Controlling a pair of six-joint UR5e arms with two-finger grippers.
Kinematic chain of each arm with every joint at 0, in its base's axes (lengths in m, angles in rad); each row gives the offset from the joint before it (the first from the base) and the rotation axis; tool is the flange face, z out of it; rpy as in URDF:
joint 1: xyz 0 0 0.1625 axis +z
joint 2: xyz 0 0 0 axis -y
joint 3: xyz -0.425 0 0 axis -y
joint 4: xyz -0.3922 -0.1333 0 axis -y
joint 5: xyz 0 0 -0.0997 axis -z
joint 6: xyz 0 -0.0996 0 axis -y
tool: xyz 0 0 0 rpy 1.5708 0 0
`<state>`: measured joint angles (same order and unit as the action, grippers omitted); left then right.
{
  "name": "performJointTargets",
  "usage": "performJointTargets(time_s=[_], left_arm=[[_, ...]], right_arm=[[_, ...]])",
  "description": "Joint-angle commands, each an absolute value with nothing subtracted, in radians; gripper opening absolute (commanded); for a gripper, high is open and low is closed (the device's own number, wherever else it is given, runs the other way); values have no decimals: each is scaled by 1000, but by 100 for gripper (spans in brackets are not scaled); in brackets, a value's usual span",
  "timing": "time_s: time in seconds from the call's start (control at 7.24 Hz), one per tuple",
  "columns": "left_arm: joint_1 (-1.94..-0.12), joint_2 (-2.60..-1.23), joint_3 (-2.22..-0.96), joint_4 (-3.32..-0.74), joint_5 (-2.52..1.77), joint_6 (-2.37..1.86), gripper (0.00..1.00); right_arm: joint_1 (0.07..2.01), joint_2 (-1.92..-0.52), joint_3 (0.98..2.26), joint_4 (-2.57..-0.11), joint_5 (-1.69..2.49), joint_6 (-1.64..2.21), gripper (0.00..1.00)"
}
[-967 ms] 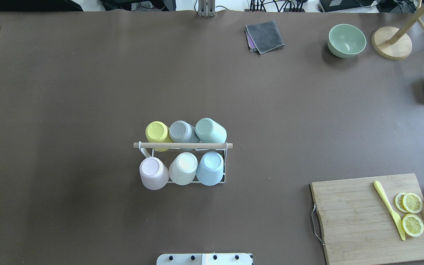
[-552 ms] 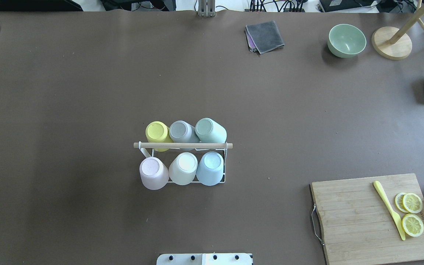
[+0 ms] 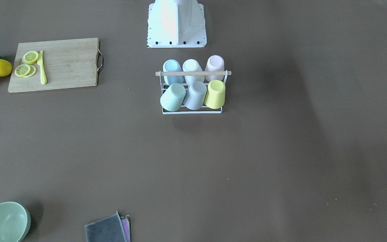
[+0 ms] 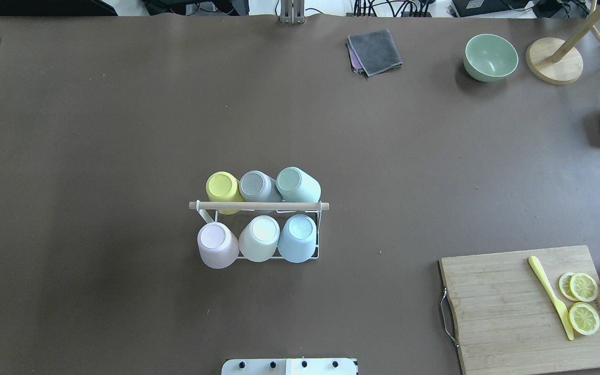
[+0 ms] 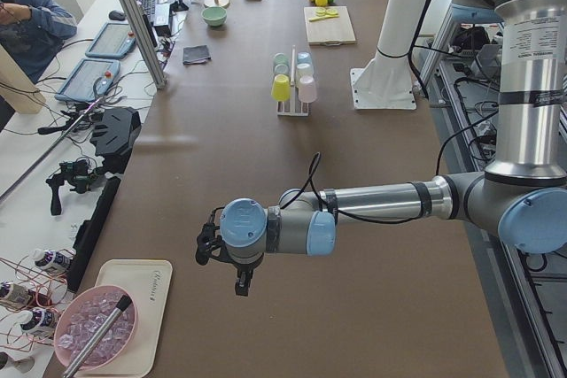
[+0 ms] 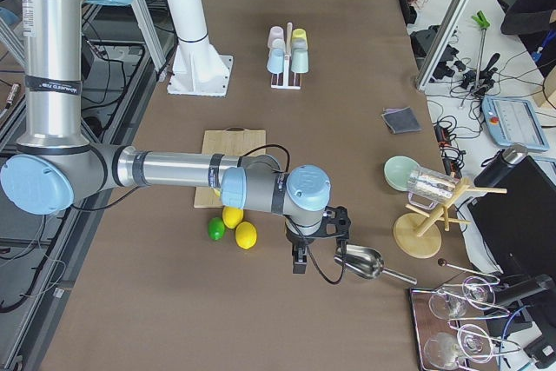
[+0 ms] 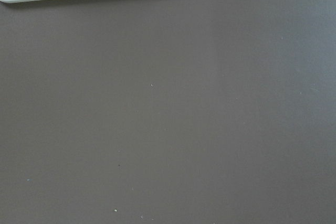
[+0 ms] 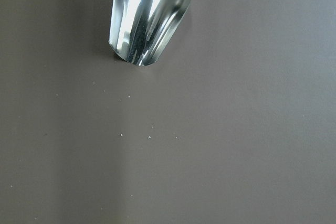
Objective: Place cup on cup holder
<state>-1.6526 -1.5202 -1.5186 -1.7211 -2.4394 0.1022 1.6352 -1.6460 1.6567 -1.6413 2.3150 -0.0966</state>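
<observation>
Evidently little remains to do: nearest the robot's base, the pink cup (image 4: 216, 244), cream cup (image 4: 259, 238) and blue cup (image 4: 297, 237) sit mouth-down on the cup holder (image 4: 319, 234) at mid-table. Beyond its dowel bar (image 4: 258, 205), the yellow cup (image 4: 222, 186), grey cup (image 4: 257, 185) and mint cup (image 4: 296, 183) fill the far row. No loose cup shows. The left gripper (image 5: 240, 286) and right gripper (image 6: 300, 262) hang over opposite table ends; their fingers are spread. Any further motion should avoid the tilted cups.
</observation>
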Motion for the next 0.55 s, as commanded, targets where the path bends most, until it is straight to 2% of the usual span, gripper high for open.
performJointTargets(time_s=[0.0,0.41], left_arm=[[-1654,-1520,-1519,-1721,-2441,103,98],[-1654,-1519,-1519,-1720,-2442,137,97]], right_arm=[[1635,-1646,1655,-1641,2313,-97,100],[1635,-1646,1654,-1641,2312,-97,100]])
